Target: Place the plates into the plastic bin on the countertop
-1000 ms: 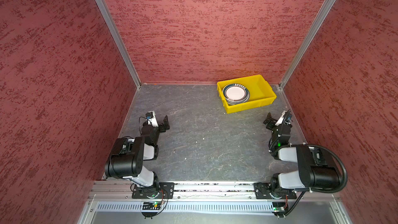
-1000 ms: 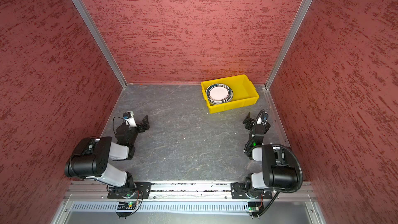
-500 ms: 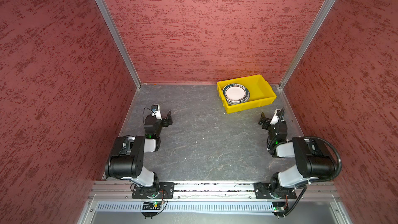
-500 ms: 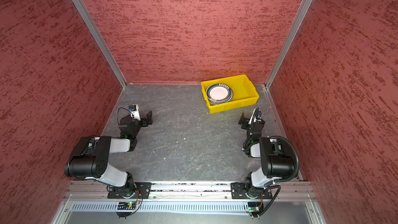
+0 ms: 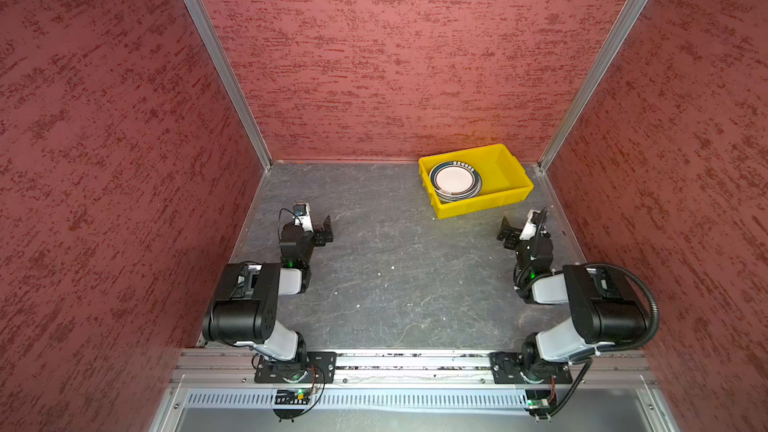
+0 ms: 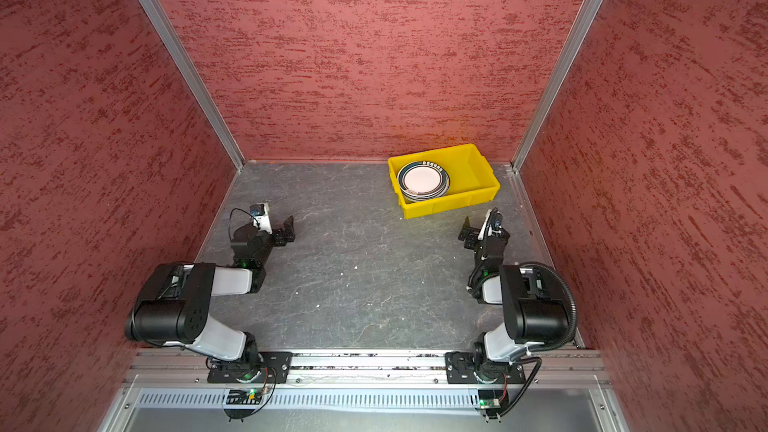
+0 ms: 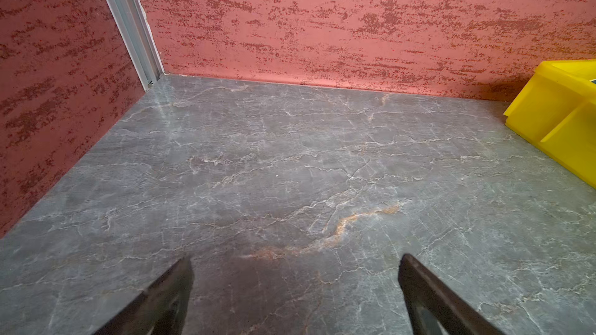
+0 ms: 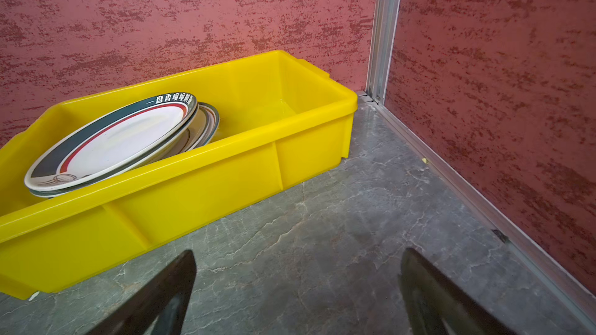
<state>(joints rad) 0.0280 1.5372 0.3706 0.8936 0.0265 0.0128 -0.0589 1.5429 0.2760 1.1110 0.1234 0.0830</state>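
A stack of plates (image 5: 455, 180) (image 6: 424, 180), the top one white with a dark green rim, lies in the left half of the yellow plastic bin (image 5: 482, 202) (image 6: 453, 202) at the back right of the countertop (image 5: 395, 263). In the right wrist view the plates (image 8: 113, 143) lean inside the bin (image 8: 193, 194), which stands just ahead of my right gripper (image 8: 296, 254). That gripper (image 5: 509, 230) is open and empty, low over the slab. My left gripper (image 5: 323, 232) (image 7: 295, 259) is open and empty too, far left of the bin (image 7: 561, 117).
Red textured walls (image 5: 395, 76) close in the slab on three sides, with metal corner posts (image 5: 232, 89). A metal rail (image 5: 395, 363) with both arm bases runs along the front edge. The bin sits close to the back right corner (image 8: 371, 95).
Both grippers have swung a little toward the middle of the countertop and stayed open. The plates and the bin have not moved.
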